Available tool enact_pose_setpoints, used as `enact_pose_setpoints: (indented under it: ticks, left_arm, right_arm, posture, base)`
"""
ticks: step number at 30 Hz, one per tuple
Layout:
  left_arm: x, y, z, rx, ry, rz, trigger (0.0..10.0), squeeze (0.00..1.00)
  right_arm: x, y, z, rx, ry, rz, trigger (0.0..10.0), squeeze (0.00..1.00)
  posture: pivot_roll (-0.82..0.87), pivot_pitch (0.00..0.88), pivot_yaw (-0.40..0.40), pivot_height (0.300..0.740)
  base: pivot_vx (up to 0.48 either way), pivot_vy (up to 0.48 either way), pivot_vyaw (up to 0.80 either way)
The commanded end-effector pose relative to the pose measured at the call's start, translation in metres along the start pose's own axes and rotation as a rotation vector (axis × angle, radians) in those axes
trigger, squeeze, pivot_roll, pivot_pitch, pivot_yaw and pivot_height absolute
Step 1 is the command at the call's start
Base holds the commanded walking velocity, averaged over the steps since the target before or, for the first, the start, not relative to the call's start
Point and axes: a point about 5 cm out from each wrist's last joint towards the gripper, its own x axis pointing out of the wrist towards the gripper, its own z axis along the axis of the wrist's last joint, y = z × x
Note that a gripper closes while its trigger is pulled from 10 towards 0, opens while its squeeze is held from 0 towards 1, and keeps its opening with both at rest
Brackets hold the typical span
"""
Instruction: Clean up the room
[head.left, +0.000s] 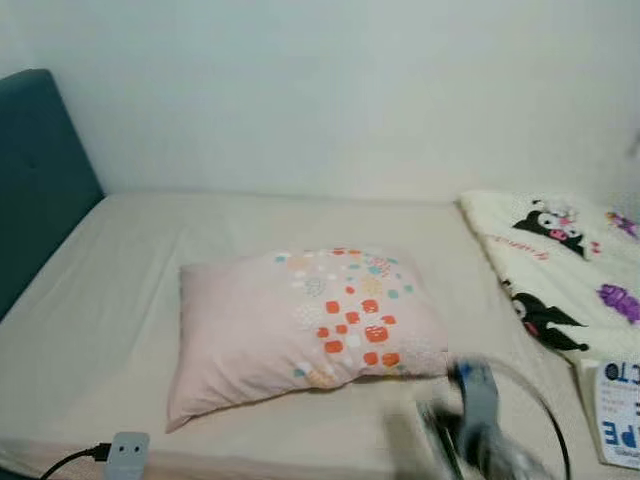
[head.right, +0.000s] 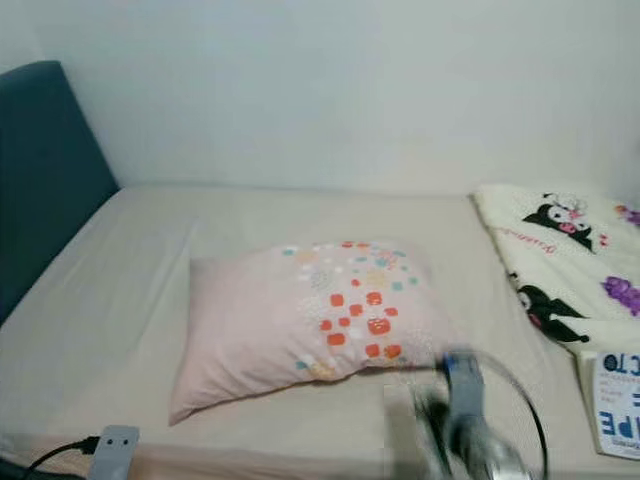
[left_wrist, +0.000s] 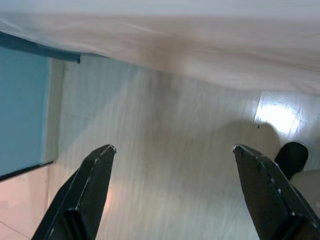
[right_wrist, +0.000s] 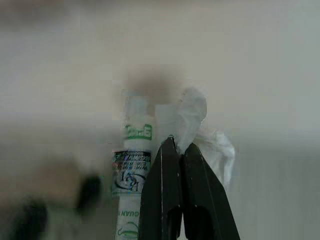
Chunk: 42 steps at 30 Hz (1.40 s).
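Observation:
A pink pillow (head.left: 300, 325) with orange and teal squares lies in the middle of the bed (head.left: 110, 270), which has a beige sheet. My right arm (head.left: 478, 415) shows as a blur at the bed's near edge, right of the pillow. In the right wrist view my right gripper (right_wrist: 175, 143) is shut, with a crumpled white wrapper (right_wrist: 196, 117) pinched at its tips. A white tube with green print (right_wrist: 133, 167) stands close beside the fingers; I cannot tell if it is held too. My left gripper (left_wrist: 173, 148) hangs open over pale floor beside the bed.
A white blanket with black cartoon figures (head.left: 560, 265) is bunched on the bed's right side. A white box with blue letters (head.left: 620, 410) lies at the near right. A grey part of my left arm with a black cable (head.left: 125, 455) sits at the near left edge. A teal headboard (head.left: 35, 170) stands at the left.

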Motion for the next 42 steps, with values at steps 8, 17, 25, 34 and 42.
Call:
enact_pose_setpoints:
  ticks: [8, 17, 25, 34, 42]
  left_arm:
    - [-0.004, -0.022, -0.010, 0.061, 0.037, -0.116, 10.0, 0.00]
    - [-0.007, -0.033, -0.017, 0.107, 0.047, -0.185, 10.0, 0.00]
    - [-0.010, -0.041, -0.020, 0.167, 0.049, -0.253, 10.0, 0.00]
    - [-0.013, -0.052, -0.021, 0.176, 0.046, -0.297, 10.0, 0.00]
    - [-0.013, -0.053, -0.020, 0.176, 0.042, -0.307, 10.0, 0.00]
  right_arm:
    - [-0.002, 0.011, -0.042, -0.182, 0.088, 0.032, 10.0, 0.00]
    - [-0.012, 0.017, -0.088, -0.168, 0.228, 0.035, 10.0, 0.00]
    - [-0.034, -0.001, -0.130, -0.138, 0.330, -0.006, 10.0, 0.00]
    - [-0.043, -0.017, -0.139, -0.169, 0.373, -0.030, 10.0, 0.00]
    - [-0.033, -0.001, -0.131, -0.186, 0.342, -0.054, 10.0, 0.00]
  posture:
    - [0.00, 0.000, -0.023, 0.736]
    - [0.00, 0.000, -0.024, 0.736]
    - [-0.01, 0.000, -0.025, 0.736]
    - [0.00, 0.000, -0.041, 0.736]
    - [0.01, 0.000, -0.043, 0.736]
  base:
    - [0.000, 0.000, 0.77]
    - [0.000, 0.000, 0.76]
    - [0.000, 0.000, 0.76]
    - [0.000, 0.000, 0.76]
    - [0.000, 0.000, 0.76]
